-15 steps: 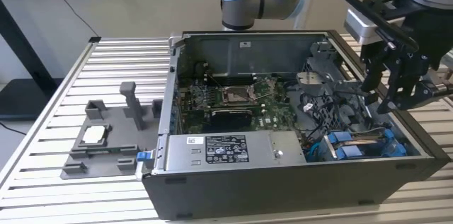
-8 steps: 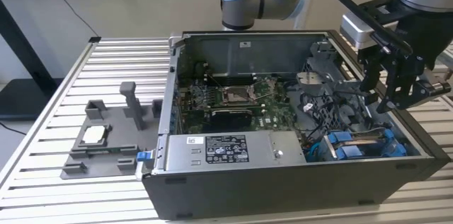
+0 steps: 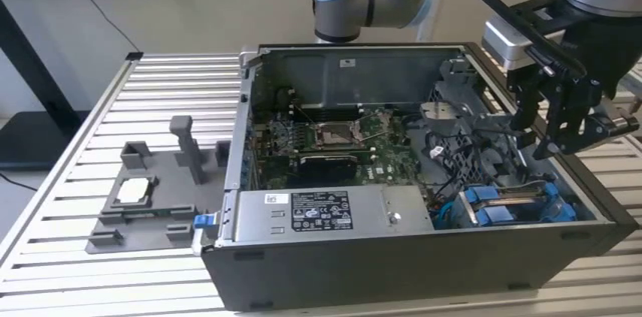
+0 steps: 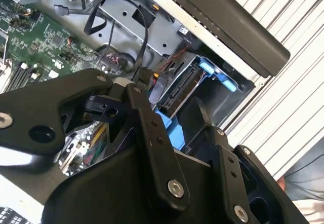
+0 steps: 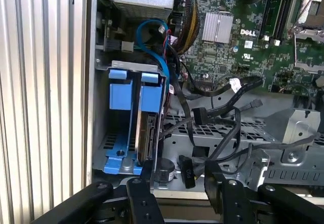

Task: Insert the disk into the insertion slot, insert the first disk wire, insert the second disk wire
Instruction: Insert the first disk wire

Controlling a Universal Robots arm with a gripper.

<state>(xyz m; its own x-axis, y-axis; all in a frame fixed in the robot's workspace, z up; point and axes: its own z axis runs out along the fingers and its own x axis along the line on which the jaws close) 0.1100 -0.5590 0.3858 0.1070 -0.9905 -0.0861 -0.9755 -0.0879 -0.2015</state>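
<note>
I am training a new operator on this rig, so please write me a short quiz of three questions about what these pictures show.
1. True or false: the disk lies on the table, outside the case.
2. Choose one. The tool hangs over which part of the case?
A) the end with the blue carriers
B) the power supply box
C) the processor socket
3. Short answer: is the tool open or shut?

Key: 1 false, the disk stands on edge inside the case, between the blue carriers; 2 A; 3 open, with nothing between its fingers.
</note>
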